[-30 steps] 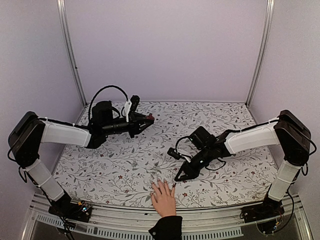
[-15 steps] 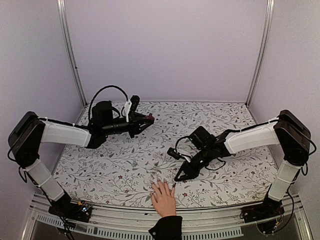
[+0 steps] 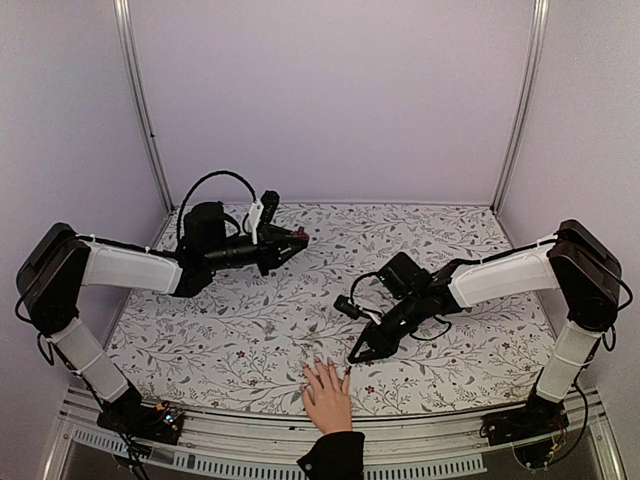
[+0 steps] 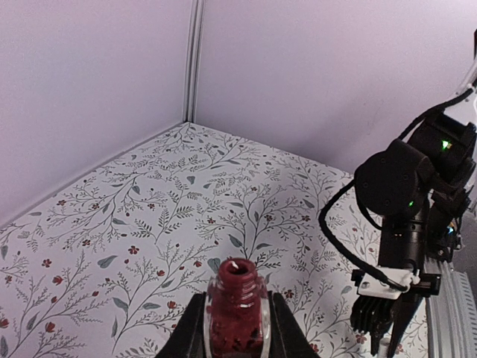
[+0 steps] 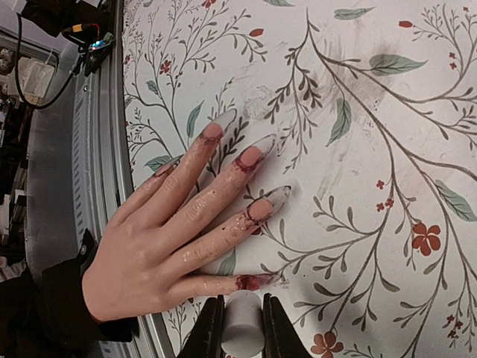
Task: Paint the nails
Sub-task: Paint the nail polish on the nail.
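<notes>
A light-skinned hand (image 3: pixel 327 396) with a black cuff lies flat at the table's near edge. In the right wrist view its long pale nails show: the little finger's nail (image 5: pixel 261 281) is smeared dark red, and the others (image 5: pixel 276 197) carry only red traces at the base. My right gripper (image 3: pixel 356 353) is shut on the white cap (image 5: pixel 242 322) and holds it right beside the little finger's tip; the brush is hidden. My left gripper (image 3: pixel 291 238) is shut on the open dark-red bottle (image 4: pixel 237 307) and holds it above the table's middle.
The floral tablecloth (image 3: pixel 260 330) covers the table. Metal frame rails (image 3: pixel 200 455) run along the near edge, close to the hand. Purple walls enclose the back and sides. The right arm (image 4: pixel 406 216) and its cable show in the left wrist view.
</notes>
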You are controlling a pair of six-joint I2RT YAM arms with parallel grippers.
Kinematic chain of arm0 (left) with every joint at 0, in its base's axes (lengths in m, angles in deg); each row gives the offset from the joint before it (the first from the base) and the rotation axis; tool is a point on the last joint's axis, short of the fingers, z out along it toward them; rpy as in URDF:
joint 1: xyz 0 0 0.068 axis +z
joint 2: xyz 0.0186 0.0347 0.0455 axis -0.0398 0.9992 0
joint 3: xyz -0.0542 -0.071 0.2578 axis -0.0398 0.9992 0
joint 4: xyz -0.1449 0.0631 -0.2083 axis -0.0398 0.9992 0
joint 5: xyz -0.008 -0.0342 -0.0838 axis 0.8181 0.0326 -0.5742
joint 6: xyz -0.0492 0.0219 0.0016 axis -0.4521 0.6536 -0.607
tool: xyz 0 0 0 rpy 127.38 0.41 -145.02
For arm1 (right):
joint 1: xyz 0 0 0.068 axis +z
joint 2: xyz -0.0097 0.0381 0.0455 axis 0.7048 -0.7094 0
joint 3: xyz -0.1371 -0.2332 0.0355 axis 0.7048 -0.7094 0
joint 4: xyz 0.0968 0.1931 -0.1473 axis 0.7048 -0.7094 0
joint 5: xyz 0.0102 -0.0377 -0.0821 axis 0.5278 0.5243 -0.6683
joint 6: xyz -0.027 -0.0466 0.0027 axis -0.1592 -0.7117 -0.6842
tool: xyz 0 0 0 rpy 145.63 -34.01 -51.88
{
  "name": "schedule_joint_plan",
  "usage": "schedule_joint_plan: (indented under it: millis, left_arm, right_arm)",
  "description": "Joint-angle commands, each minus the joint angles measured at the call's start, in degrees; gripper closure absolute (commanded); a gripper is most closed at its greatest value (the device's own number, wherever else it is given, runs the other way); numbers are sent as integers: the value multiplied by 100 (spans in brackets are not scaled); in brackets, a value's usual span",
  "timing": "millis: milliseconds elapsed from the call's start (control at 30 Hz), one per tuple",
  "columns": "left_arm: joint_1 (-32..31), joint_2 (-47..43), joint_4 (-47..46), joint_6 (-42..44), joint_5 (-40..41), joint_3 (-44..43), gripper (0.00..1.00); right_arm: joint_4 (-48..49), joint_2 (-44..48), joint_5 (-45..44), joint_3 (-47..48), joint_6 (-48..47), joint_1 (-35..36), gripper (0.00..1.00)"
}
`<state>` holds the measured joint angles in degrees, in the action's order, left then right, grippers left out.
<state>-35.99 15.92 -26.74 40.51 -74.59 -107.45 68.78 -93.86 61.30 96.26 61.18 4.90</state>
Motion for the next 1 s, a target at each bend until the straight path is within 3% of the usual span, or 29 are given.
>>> schedule_joint_plan:
  millis: [0, 967]
  left_arm:
    - [74, -41, -81, 43, 41, 31, 100]
    - [75, -37, -55, 53, 62, 39, 100]
  right_arm:
    - [93, -5, 43, 109, 6, -19, 100]
    - [24, -101, -510, 188, 147, -110, 100]
